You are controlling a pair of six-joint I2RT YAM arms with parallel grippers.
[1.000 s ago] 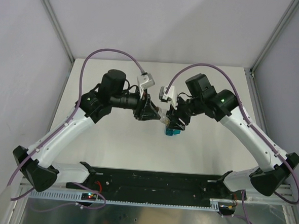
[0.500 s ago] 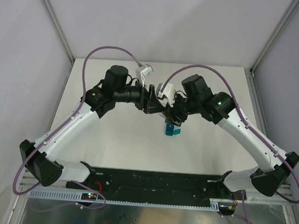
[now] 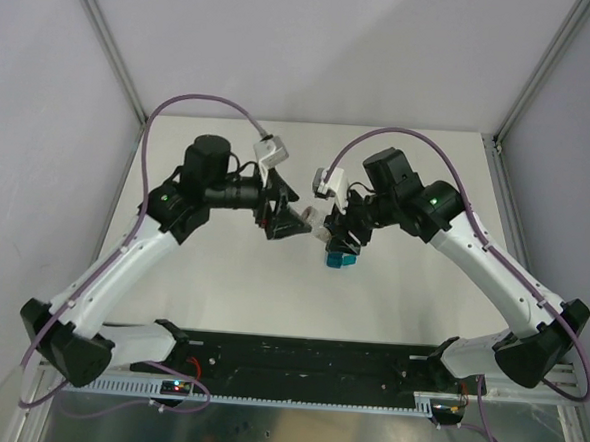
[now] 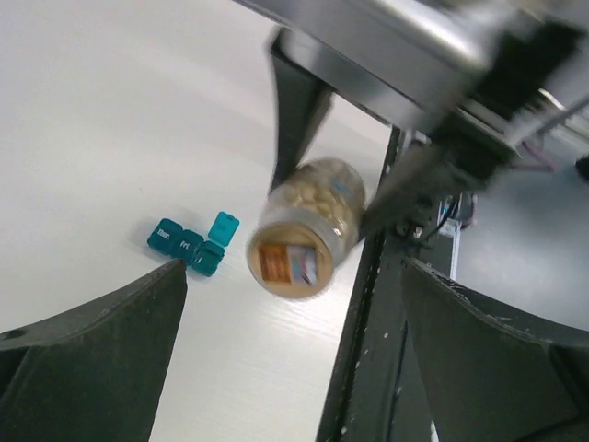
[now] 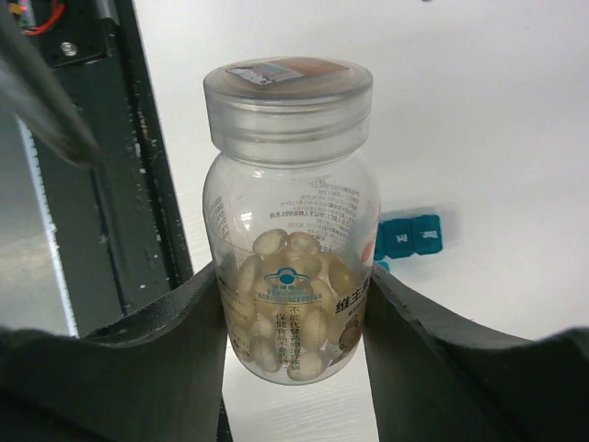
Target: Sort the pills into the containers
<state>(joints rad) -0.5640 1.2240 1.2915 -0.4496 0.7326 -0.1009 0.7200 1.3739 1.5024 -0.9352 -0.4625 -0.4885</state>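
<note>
Over a white table between grey walls, two arms meet.
Right gripper clamps a capped pill bottle; left gripper gapes wide, facing it (teal containers lie below).

— Where are the containers?
— Lower left of the left wrist view: a teal strip of three joined squares, lying flat, one end lid open.
— And the pills?
— Pale ovals, all inside the clear, capped bottle.
</note>
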